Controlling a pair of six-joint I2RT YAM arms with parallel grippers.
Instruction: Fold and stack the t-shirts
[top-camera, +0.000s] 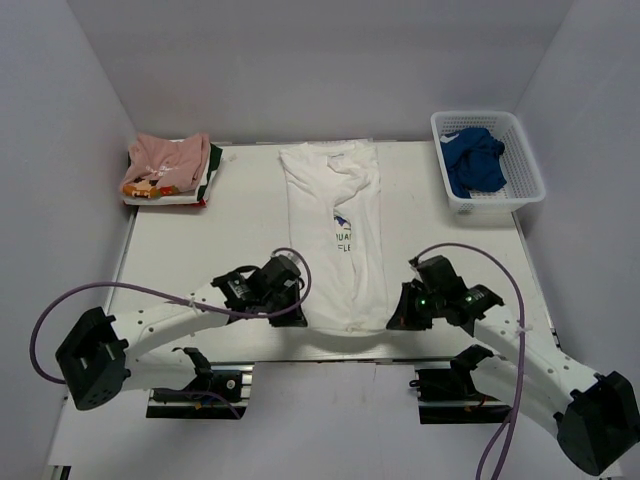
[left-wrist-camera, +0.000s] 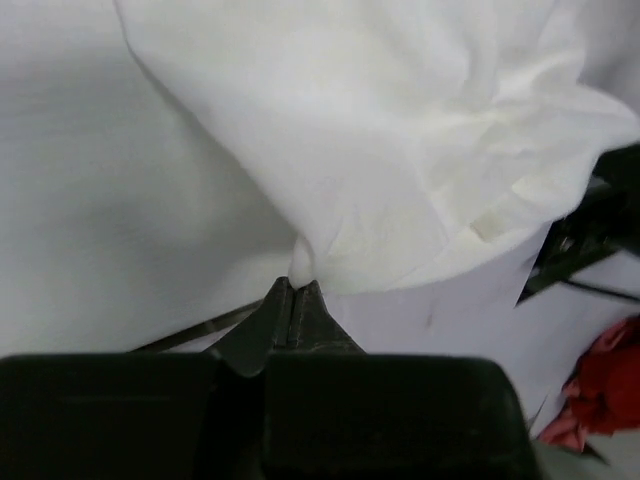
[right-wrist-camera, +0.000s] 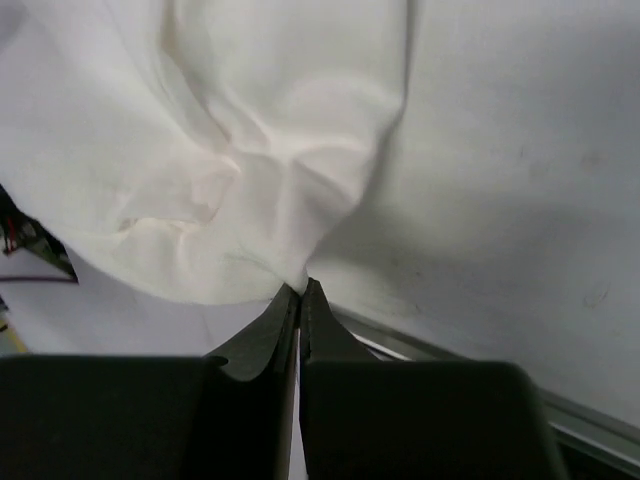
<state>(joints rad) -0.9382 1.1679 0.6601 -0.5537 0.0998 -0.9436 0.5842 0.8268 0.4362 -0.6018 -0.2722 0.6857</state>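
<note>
Soft overhead light spread evenly across the table, shadows kept faint, white t-shirt washed out in wrist views, foreground rendered dark and blurred

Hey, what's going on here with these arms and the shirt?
The arms are folding t-shirts. The left tool and right tool are each shut on a near corner of the white t-shirt, which lies lengthwise on the table, folded narrow. A folded pink t-shirt tops a pile at the far left; a basket at the far right holds blue cloth.
</note>
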